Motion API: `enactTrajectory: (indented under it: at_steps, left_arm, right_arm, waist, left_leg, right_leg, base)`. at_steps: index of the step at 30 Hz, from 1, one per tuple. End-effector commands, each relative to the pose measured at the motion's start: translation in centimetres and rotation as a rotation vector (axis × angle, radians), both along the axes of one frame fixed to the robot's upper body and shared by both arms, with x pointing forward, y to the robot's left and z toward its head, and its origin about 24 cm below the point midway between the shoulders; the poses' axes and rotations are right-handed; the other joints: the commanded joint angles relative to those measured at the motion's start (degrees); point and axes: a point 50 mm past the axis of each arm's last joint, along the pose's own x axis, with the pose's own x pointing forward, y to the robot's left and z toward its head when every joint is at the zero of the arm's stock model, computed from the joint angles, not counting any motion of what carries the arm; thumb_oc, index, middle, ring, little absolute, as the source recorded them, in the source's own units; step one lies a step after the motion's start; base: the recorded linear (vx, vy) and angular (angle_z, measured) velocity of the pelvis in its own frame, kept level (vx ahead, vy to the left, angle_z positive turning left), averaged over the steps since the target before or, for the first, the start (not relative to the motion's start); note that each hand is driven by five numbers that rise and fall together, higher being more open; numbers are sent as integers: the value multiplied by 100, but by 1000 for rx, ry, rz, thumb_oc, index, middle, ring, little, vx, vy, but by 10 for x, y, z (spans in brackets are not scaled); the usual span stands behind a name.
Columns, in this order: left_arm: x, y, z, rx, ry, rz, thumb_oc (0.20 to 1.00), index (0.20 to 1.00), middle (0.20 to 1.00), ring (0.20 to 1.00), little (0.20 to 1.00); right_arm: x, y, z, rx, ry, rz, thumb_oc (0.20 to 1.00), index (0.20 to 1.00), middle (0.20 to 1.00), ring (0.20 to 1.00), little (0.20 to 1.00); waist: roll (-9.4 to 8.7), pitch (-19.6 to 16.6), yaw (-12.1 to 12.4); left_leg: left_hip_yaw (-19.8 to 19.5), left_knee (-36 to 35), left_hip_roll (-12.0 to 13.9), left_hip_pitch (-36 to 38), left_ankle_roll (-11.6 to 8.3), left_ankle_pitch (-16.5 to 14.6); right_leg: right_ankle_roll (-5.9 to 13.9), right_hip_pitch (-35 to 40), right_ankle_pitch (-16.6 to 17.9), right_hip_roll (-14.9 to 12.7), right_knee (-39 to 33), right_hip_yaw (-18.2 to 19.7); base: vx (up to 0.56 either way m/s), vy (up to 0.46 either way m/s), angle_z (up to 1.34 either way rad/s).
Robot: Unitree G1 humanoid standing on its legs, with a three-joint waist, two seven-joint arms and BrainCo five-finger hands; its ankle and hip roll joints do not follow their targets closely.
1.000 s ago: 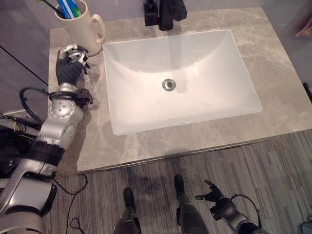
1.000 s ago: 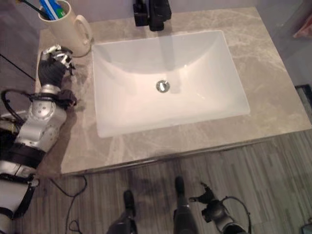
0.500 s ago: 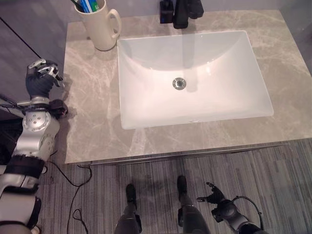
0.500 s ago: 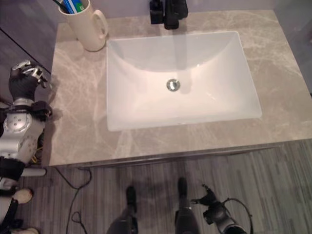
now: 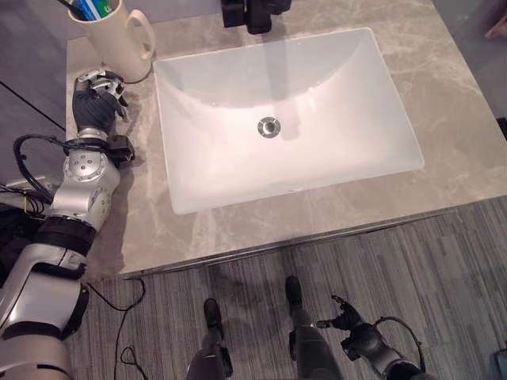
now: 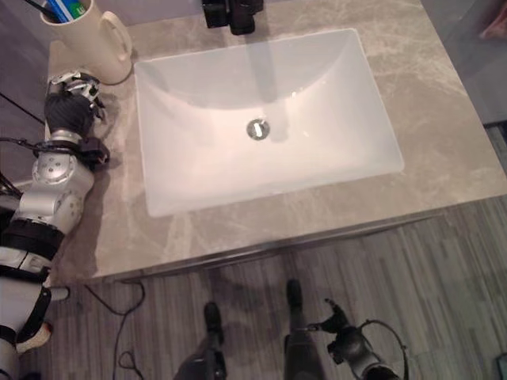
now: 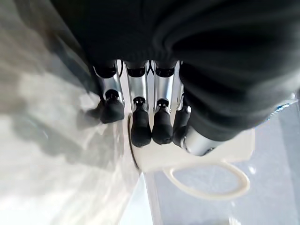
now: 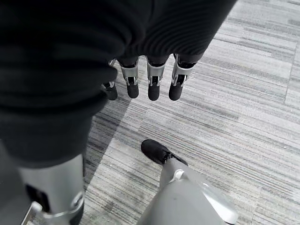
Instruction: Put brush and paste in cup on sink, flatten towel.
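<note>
A cream cup (image 5: 107,33) with a handle stands at the counter's back left corner. A blue-handled brush and a tube (image 5: 89,8) stick up out of it. My left hand (image 5: 95,99) rests over the counter just in front of the cup, fingers relaxed and holding nothing. In the left wrist view its fingers (image 7: 140,126) hang right by the cup's base (image 7: 225,152). My right hand (image 5: 352,332) hangs low over the floor, its fingers (image 8: 150,79) spread and empty.
A white rectangular sink basin (image 5: 317,103) with a round drain (image 5: 268,126) fills the middle of the grey marble counter (image 5: 444,103). A black faucet (image 5: 253,12) stands behind it. Striped grey flooring (image 5: 444,277) lies in front of the counter.
The camera has shifted. My left hand has come back from beyond the counter's left edge to a spot over the counter just in front of the cup.
</note>
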Motion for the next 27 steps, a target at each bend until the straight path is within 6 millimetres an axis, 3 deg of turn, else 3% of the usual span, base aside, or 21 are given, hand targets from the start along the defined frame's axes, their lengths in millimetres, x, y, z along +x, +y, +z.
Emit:
enactTrajectory:
  at_steps: [1, 8, 13, 18, 21, 23, 27]
  left_arm:
    - [-1, 15, 42, -4, -101, 79, 200, 200, 200, 200, 200]
    - [2, 31, 57, 32, -73, 181, 200, 200, 200, 200, 200]
    - [4, 29, 75, 52, -99, 210, 200, 200, 200, 200, 200]
    - [4, 26, 67, 60, -91, 196, 200, 200, 200, 200, 200]
    - [-4, 47, 59, 162, -24, 283, 200, 200, 200, 200, 200]
    - [-6, 54, 58, 135, -21, 306, 200, 200, 200, 200, 200]
    - [-7, 55, 66, 156, -27, 344, 200, 200, 200, 200, 200]
  right_arm:
    - [7, -14, 9, -27, -42, -4, 1000, 1000, 1000, 1000, 1000]
    - [1, -15, 6, -23, -27, 1, 1000, 1000, 1000, 1000, 1000]
    - [-2, -14, 4, -18, -14, 10, 1000, 1000, 1000, 1000, 1000]
    - [0, -11, 4, -10, -20, 1, 1000, 1000, 1000, 1000, 1000]
    - [1, -12, 6, -12, -34, 5, 1000, 1000, 1000, 1000, 1000]
    - [4, -12, 8, -10, -44, 11, 1000, 1000, 1000, 1000, 1000]
    - [4, -13, 8, -17, -42, 15, 1000, 1000, 1000, 1000, 1000]
  waist:
    - [-23, 149, -133]
    - [-68, 180, -218]
    - [-132, 194, -267]
    - [-147, 175, -223]
    - [-128, 181, -164]
    - [-139, 191, -167]
    - [-159, 213, -168]
  left_leg:
    - [-460, 26, 76, -72, -121, 59]
    - [-467, 26, 101, -157, -130, 74]
    - [-504, 26, 110, -269, -131, 102]
    - [-543, 26, 79, -326, -121, 127]
    - [-536, 26, 70, -294, -107, 97]
    - [-535, 26, 58, -325, -100, 120]
    - [-562, 26, 69, -387, -96, 144]
  right_leg:
    - [441, 270, -142, -423, -8, 54]
    - [450, 181, -125, -380, -8, 74]
    - [465, 97, -88, -367, -8, 68]
    - [454, 76, -74, -368, -8, 53]
    - [453, 113, -101, -384, -8, 25]
    - [458, 68, -68, -381, -8, 37]
    - [464, 28, -45, -377, -8, 27]
  base:
    - [-5, -6, -9]
    - [-1, -2, -1]
    - [0, 0, 0]
    - [0, 1, 2]
    - [0, 0, 0]
    - [0, 0, 0]
    - [0, 0, 0]
